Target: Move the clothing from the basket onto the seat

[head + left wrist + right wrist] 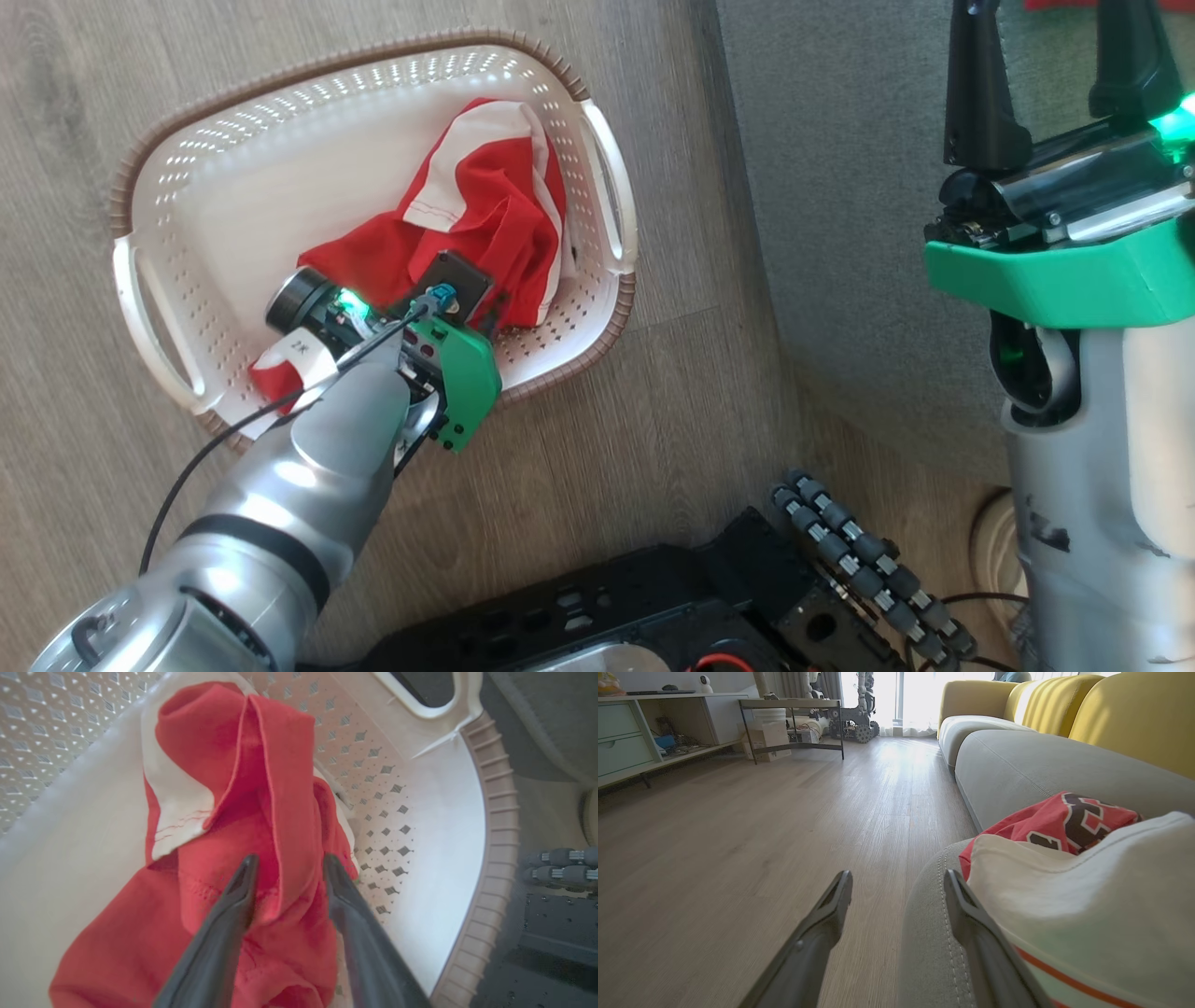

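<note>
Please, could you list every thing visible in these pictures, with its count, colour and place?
floor: one, pale wood
basket: one, white with brown rim, on the floor
clothing: one heap, red with white, inside the basket
seat: one, grey, right of the basket
second pile: one, red and white, on the seat
back cushions: several, yellow, behind the seat
side table: one, dark frame, far across the floor
robot base: one, black, near the basket
left hand: one, dark fingers, open astride a red fold in the basket
right hand: one, dark fingers, open, empty, at the seat's edge
</note>
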Tool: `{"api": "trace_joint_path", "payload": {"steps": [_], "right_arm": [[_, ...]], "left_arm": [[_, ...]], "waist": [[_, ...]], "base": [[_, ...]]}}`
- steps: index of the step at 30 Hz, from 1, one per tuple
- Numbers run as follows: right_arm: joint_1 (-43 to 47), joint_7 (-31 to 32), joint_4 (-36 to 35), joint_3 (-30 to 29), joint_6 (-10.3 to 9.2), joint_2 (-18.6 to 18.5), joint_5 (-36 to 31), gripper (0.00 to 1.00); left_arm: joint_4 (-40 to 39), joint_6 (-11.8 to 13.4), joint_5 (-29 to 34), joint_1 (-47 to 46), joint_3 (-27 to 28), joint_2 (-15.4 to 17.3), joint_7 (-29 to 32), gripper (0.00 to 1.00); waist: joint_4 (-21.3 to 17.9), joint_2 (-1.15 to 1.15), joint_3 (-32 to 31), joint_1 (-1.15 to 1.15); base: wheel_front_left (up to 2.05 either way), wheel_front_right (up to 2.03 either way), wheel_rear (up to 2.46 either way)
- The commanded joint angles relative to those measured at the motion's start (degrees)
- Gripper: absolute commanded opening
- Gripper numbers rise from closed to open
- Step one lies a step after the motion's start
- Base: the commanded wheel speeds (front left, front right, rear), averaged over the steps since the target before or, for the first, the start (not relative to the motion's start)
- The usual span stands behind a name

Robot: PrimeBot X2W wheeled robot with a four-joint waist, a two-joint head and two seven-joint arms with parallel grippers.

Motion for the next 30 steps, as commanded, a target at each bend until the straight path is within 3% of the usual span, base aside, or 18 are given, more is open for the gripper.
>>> {"api": "trace_joint_path", "payload": {"steps": [1, 2, 14, 23, 30], "right_arm": [[0.92, -0.45, -2.17, 1.03, -0.02, 0.09, 0.3, 1.0], [0.88, -0.47, -2.18, 1.18, -0.02, 0.09, 0.27, 1.0], [1.48, -0.65, 0.76, 1.61, -0.02, 0.09, -0.35, 1.0], [4.07, -0.73, 7.21, 0.32, -0.02, 0.09, -2.15, 1.0], [8.27, -0.69, 12.36, -1.05, -0.02, 0.09, -3.71, 1.0]], "left_arm": [[-0.34, -0.06, -0.48, 1.0, -0.18, 0.3, -0.02, 0.07], [-0.27, -0.06, -0.66, 1.05, -0.37, 0.3, 0.02, 0.0], [-2.02, 0.35, -5.0, 2.65, -0.18, 0.29, -4.06, 0.0], [-7.41, -0.83, -10.5, 5.49, 0.57, 0.29, -8.99, 0.0], [-11.8, 0.8, -13.81, 7.44, 3.12, 0.29, -10.71, 0.0]], "waist": [[-0.15, 0.0, 0.06, 0.0], [-0.17, 0.0, 0.02, 0.0], [2.32, 0.0, -5.08, 0.0], [6.56, 0.0, -16.38, 0.0], [9.72, 0.0, -26.85, 0.0]], "base": [[0.0, 0.0, 0.0], [0.0, 0.0, 0.0], [0.0, 0.0, 0.0], [0.0, 0.0, 0.0], [0.0, 0.0, 0.0]]}}
